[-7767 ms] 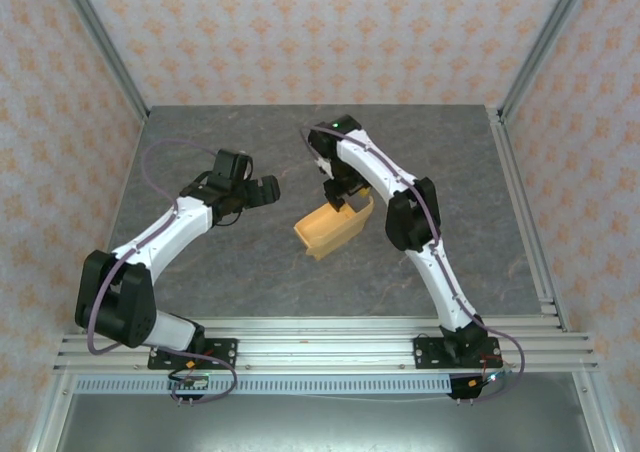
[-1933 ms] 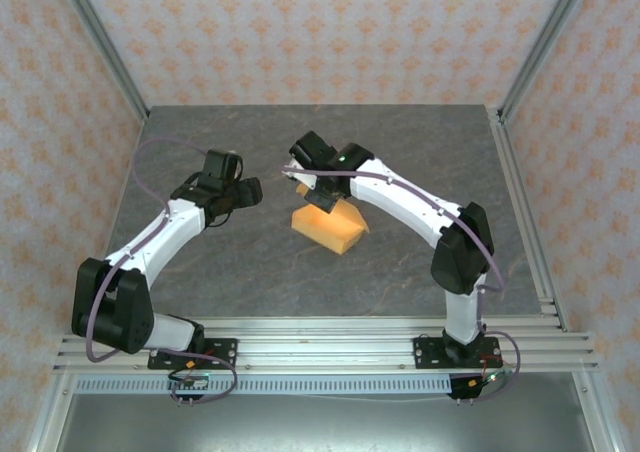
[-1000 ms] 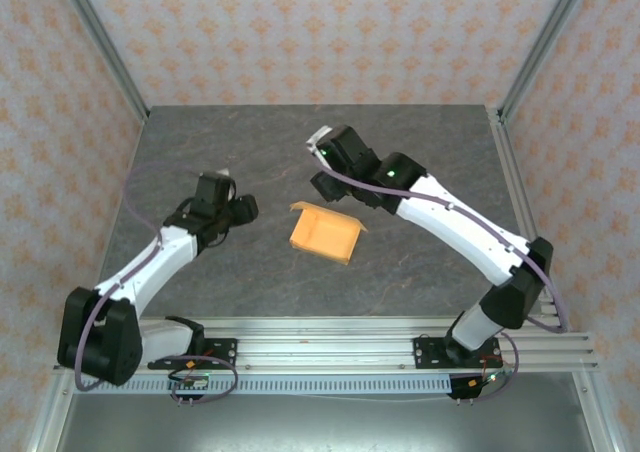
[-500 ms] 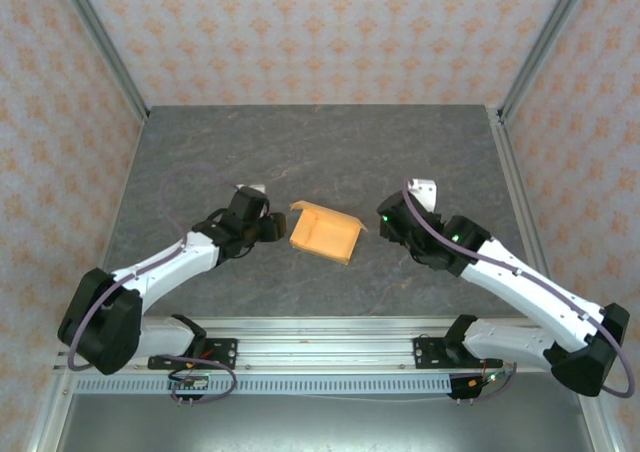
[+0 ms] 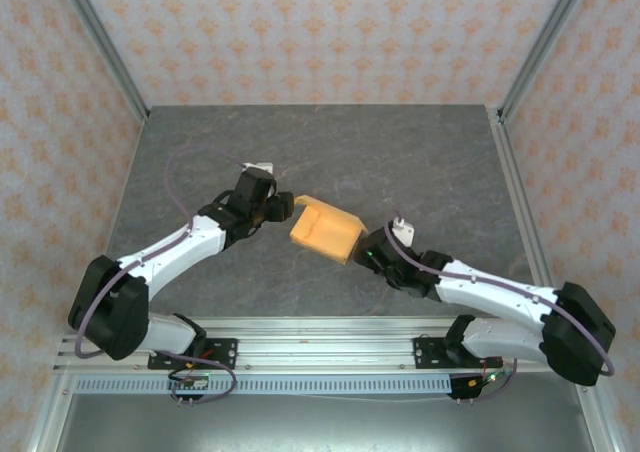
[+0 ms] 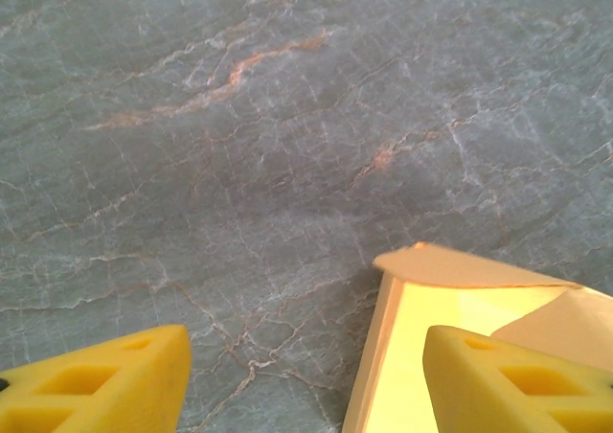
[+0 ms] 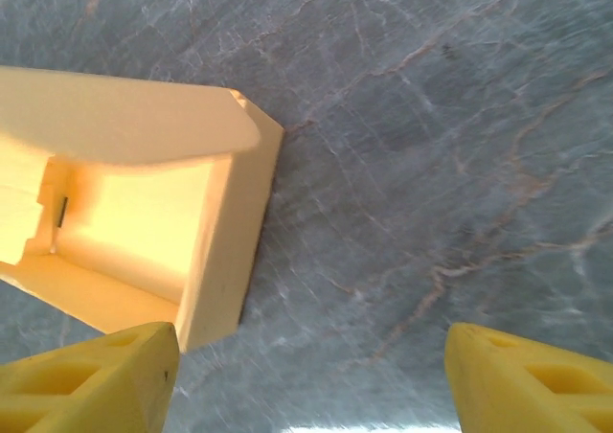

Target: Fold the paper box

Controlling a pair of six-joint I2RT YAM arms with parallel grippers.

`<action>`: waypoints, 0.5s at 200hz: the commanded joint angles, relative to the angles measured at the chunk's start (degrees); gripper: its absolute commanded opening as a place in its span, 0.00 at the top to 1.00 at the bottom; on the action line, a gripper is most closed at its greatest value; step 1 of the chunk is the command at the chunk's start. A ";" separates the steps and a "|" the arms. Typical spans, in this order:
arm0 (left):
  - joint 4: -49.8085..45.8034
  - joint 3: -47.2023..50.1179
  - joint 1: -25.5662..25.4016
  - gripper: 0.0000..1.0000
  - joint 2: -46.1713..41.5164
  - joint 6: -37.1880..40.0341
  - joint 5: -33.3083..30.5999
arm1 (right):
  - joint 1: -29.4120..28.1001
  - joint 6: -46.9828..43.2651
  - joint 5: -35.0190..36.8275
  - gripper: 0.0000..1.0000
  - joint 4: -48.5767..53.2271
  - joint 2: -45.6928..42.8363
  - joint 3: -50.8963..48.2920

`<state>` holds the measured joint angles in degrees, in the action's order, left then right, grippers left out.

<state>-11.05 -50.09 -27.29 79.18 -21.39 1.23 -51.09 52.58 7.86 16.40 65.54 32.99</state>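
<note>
Top external: paper box (image 5: 325, 230) tan, folded.

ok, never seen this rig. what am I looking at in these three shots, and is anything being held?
Two white robot arms are bolted at the near edge of a grey stone-patterned table. The wide picture comes from a fixed camera above and behind them. The other two come from a camera on each wrist, so the yellow wedges at the bottom are that arm's own fingers. On the table lies the paper box, tan-orange card folded into a tray shape, its inside visible from the right wrist. The left pincer sits at the box's left side, the right pincer at its near-right corner. Both are open; neither holds anything.
</note>
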 commanded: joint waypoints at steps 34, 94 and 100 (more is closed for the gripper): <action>0.34 -0.46 -0.40 0.35 0.68 -0.85 -0.25 | -0.33 4.64 5.33 0.21 -12.96 9.42 2.69; 0.34 -0.29 -0.47 0.35 -0.29 -1.10 -0.09 | 1.26 4.78 6.41 0.29 -13.77 15.16 4.32; 0.49 -0.34 -0.42 0.35 -0.39 -1.12 -0.14 | 1.34 4.45 6.32 0.29 -13.71 15.95 4.79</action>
<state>-11.05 -50.09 -27.40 80.03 -21.56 1.26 -50.37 57.01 11.81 3.88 79.13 35.97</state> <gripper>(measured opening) 0.653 0.717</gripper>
